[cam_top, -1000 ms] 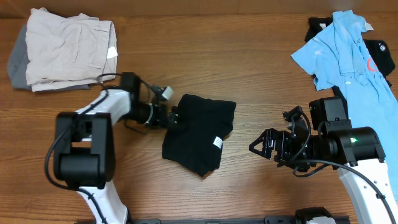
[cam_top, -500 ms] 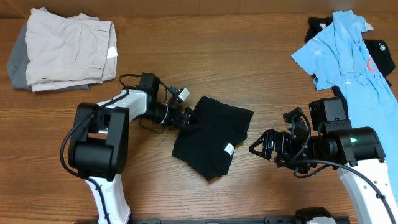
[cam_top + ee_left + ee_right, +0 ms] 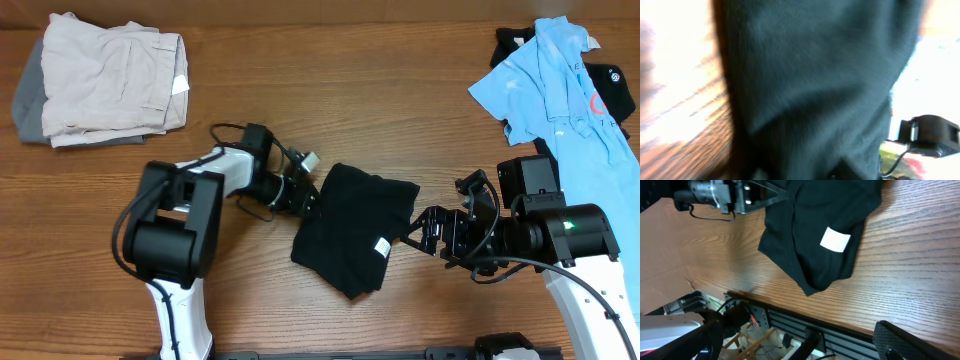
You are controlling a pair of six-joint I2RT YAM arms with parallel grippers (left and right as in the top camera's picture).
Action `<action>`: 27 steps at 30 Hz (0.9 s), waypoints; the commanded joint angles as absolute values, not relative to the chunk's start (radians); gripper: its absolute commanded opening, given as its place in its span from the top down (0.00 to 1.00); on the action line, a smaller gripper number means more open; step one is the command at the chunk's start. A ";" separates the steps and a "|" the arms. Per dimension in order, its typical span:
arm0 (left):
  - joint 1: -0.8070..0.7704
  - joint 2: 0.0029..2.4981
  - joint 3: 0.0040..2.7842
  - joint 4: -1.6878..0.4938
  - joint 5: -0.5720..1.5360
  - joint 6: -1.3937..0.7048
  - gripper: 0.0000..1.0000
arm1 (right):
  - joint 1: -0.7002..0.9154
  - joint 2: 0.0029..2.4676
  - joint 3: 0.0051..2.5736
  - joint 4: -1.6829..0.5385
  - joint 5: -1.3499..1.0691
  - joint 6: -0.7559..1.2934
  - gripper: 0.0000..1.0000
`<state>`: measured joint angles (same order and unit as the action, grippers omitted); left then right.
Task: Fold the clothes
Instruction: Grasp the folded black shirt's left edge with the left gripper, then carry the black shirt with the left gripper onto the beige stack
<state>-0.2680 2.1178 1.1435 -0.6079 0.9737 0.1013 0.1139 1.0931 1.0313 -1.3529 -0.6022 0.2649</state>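
I see my left tool (image 3: 308, 194) at the folded black fabric shirt (image 3: 362, 228), just ahead; grip unclear. The right tool (image 3: 418, 232) is spread wide.

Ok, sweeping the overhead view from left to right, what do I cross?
beige folded clothes → left gripper → black shirt → right gripper → light blue polo

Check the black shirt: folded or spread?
Folded: the black shirt is a compact layered bundle with its white label on top.
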 commanded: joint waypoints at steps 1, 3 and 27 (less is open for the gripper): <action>-0.316 2.165 1.115 -0.601 0.784 0.107 0.96 | 0.119 1.092 1.031 -1.348 -0.604 0.262 0.00; -0.333 2.165 1.115 -0.583 0.778 0.107 0.96 | 0.119 1.092 1.031 -1.348 -0.604 0.262 0.00; -0.115 2.165 1.528 -0.443 0.454 0.160 0.96 | 0.119 1.092 1.031 -1.405 -0.543 0.262 0.00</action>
